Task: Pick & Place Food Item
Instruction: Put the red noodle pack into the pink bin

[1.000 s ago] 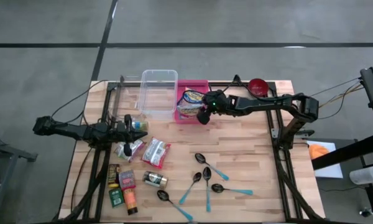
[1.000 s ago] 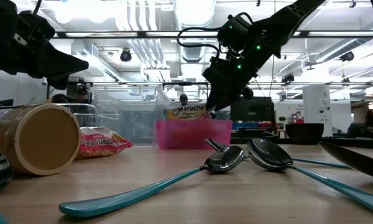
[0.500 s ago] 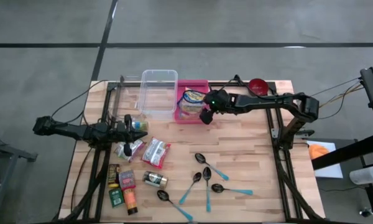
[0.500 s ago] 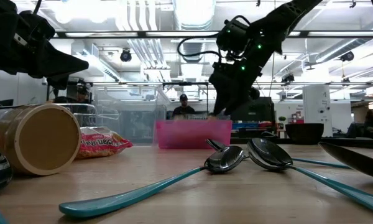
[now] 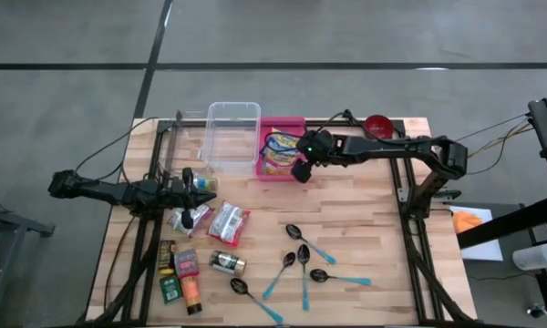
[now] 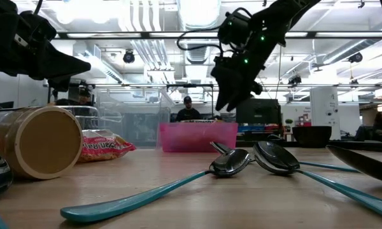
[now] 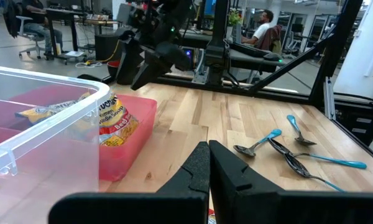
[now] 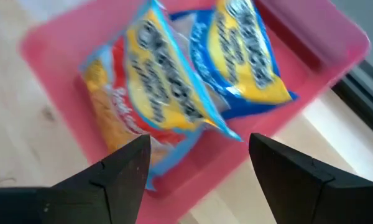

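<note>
Two yellow-and-blue noodle packets (image 8: 174, 93) (image 8: 245, 53) lie in the pink bin (image 5: 296, 121) at the table's far middle, one overlapping the other. My right gripper (image 5: 298, 167) hangs open just above the bin's near right part, slanting down, with nothing between its fingers (image 8: 127, 168). In the low view it (image 6: 226, 102) stands clear above the bin's rim (image 6: 197, 127). My left gripper (image 7: 208, 165) is shut and level at the table's left side, holding nothing.
A clear plastic container (image 5: 232, 137) stands left of the pink bin. A red bowl (image 5: 377, 126) sits at the far right. Several teal-handled spoons (image 5: 303, 260) lie near the front middle. Snack packets (image 5: 228, 221), a can (image 5: 226, 262) and small bottles (image 5: 180, 278) lie front left.
The noodle packet that stood up above the pink bin's rim has dropped flat into the bin. My right gripper has let go of it, shifted a little sideways above the bin and tipped its fingers more steeply down.
</note>
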Controlling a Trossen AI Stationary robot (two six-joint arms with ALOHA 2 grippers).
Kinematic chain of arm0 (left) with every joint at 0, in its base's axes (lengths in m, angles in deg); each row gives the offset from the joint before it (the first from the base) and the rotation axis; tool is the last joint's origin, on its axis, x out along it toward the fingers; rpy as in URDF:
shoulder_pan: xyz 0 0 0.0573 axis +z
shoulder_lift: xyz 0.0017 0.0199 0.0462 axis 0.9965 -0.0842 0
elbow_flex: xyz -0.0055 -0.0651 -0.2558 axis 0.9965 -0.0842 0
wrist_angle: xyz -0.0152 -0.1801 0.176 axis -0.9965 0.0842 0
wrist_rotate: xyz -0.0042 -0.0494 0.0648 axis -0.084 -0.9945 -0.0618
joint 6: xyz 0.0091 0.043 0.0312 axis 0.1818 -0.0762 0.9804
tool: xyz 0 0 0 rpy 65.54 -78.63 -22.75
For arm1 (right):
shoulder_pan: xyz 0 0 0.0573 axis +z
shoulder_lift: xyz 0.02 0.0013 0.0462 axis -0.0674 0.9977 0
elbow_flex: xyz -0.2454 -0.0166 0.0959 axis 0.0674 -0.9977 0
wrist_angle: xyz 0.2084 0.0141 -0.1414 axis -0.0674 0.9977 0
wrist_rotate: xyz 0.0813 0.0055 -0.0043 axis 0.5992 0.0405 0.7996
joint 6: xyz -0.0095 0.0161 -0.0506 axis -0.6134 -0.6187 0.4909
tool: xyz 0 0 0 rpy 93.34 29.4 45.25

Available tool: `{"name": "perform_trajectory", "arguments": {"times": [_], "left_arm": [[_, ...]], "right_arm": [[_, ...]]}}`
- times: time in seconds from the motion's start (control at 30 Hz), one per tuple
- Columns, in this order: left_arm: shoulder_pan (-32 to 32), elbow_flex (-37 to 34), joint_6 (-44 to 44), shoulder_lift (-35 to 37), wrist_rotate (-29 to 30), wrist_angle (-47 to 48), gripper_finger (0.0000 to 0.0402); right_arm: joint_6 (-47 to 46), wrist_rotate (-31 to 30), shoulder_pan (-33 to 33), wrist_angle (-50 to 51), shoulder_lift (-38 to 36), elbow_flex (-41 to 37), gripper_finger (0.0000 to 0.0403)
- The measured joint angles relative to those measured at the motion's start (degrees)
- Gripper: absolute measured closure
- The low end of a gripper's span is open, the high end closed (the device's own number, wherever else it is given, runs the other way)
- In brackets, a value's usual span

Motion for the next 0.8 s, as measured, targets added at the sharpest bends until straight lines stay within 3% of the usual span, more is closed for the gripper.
{"name": "perform_trajectory", "arguments": {"times": [0.2,0.37,0.43,0.8], "left_arm": [[0.02,0.0,-0.02,0.0,0.0,0.0,0.0401],[0.02,0.0,-0.02,0.0,0.0,-0.02,0.0401],[0.0,0.0,-0.02,0.01,0.0,0.0,0.0401],[0.01,0.0,-0.02,0.0,0.0,0.0,0.0401]], "right_arm": [[3.96,2.14,4.02,-7.47,-0.56,-0.76,0.0132],[8.49,16.16,7.37,-14.18,-1.07,-1.6,0.0132],[10.29,18.95,8.83,-16.06,-1.07,-2.02,0.0132],[12.28,20.14,15.91,-38.54,-0.92,-10.18,0.0132]]}}
